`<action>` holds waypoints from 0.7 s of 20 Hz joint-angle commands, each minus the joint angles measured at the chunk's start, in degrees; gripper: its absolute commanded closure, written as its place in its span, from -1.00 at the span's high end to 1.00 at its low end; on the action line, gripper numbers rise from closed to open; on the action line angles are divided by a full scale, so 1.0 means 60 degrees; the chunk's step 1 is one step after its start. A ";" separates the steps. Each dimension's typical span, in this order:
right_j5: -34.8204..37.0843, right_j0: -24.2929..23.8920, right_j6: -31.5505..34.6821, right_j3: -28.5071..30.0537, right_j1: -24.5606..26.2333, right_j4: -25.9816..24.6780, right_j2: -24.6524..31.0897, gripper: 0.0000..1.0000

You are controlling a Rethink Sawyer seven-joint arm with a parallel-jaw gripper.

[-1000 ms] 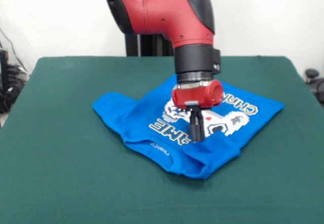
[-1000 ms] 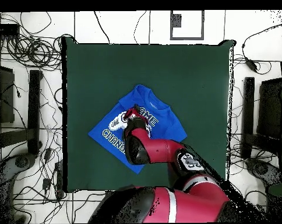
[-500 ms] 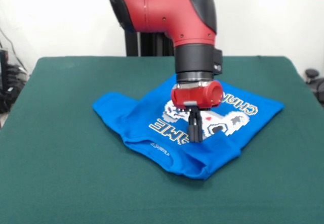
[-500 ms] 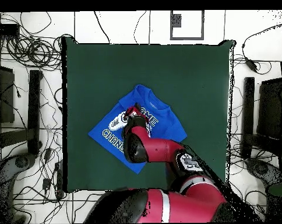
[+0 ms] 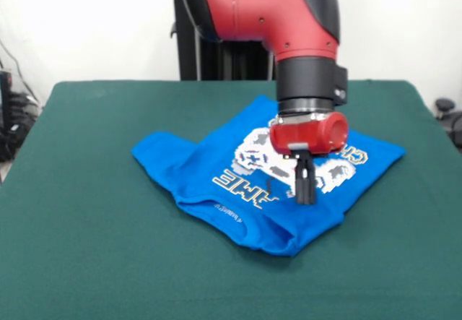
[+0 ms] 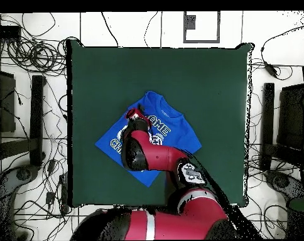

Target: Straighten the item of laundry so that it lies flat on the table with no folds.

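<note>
The item of laundry (image 5: pixel 191 165), a bright blue T-shirt, lies print side up in the middle of the table (image 5: pixel 86 255). Its near edge is doubled over in a thick fold, and creases run along its left part. My gripper (image 5: pixel 305 199) hangs from the red wrist with its black fingers (image 5: pixel 305 179) pressed together, tips down over the right part of the white print. No cloth is lifted by it. From above, the gripper (image 6: pixel 135 115) shows over the shirt (image 6: pixel 176 125) near its left half, and the arm hides the cloth below it.
The green table (image 6: pixel 198 75) reaches well past the shirt on every side. Cables (image 6: pixel 29 53) and dark stands (image 6: pixel 36 116) surround it on the floor. A dark grey square frame (image 6: pixel 201 26) lies beyond its far edge.
The arm has swung sideways across the shirt, to the right in the front view, carrying the shut gripper from the print's middle to its right part. The shirt has not moved.
</note>
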 commanded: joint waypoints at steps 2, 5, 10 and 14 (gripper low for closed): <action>0.0057 0.0347 0.1375 0.0421 0.0119 0.0539 0.0174 -1.00; -0.0005 0.0064 0.1280 0.0357 0.0186 0.0118 0.0246 -1.00; -0.0080 -0.0158 0.1259 0.0295 0.0342 -0.0155 0.0367 -1.00; -0.0160 -0.0186 0.1094 0.0181 0.0514 -0.0262 0.0317 -1.00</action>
